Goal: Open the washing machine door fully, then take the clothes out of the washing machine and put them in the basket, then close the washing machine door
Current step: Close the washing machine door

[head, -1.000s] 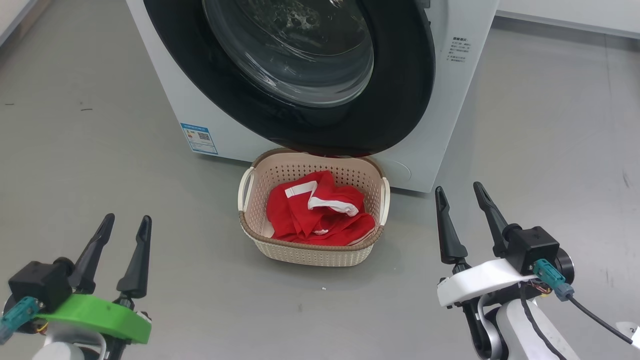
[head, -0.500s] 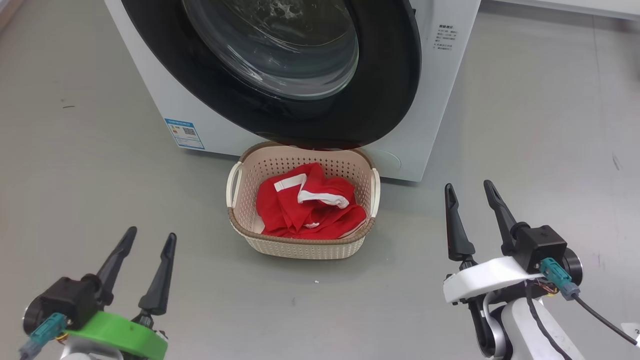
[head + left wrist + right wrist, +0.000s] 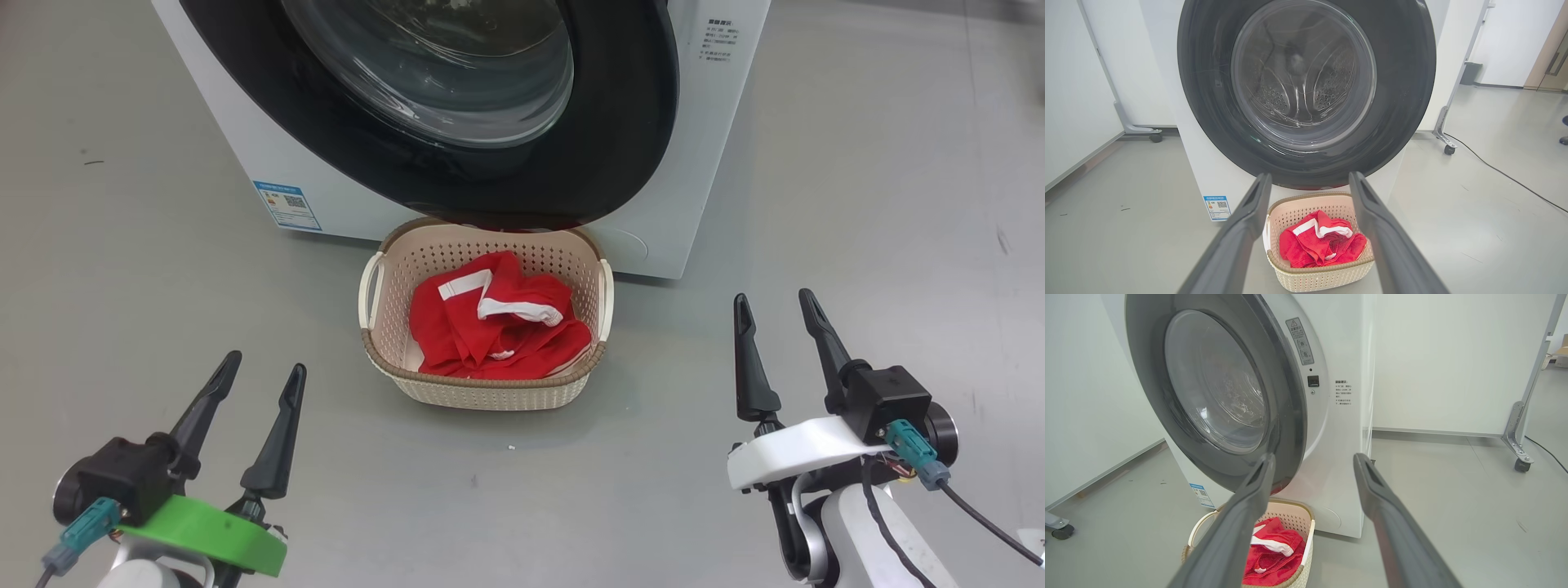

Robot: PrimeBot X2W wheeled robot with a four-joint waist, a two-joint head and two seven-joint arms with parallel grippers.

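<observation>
Clothes in red lie just ahead of your two grippers. Nearest you, the left gripper hangs low on the left and the right gripper low on the right, over the grey floor. Both sets of jaws are spread wide and grasp nothing. Between them and a little farther, the basket stands on the floor with the garments heaped inside. Just beyond its far rim rises the washing machine, with a blue sticker low on its left front. The washing machine door stands ajar at that front, its glass facing you.
</observation>
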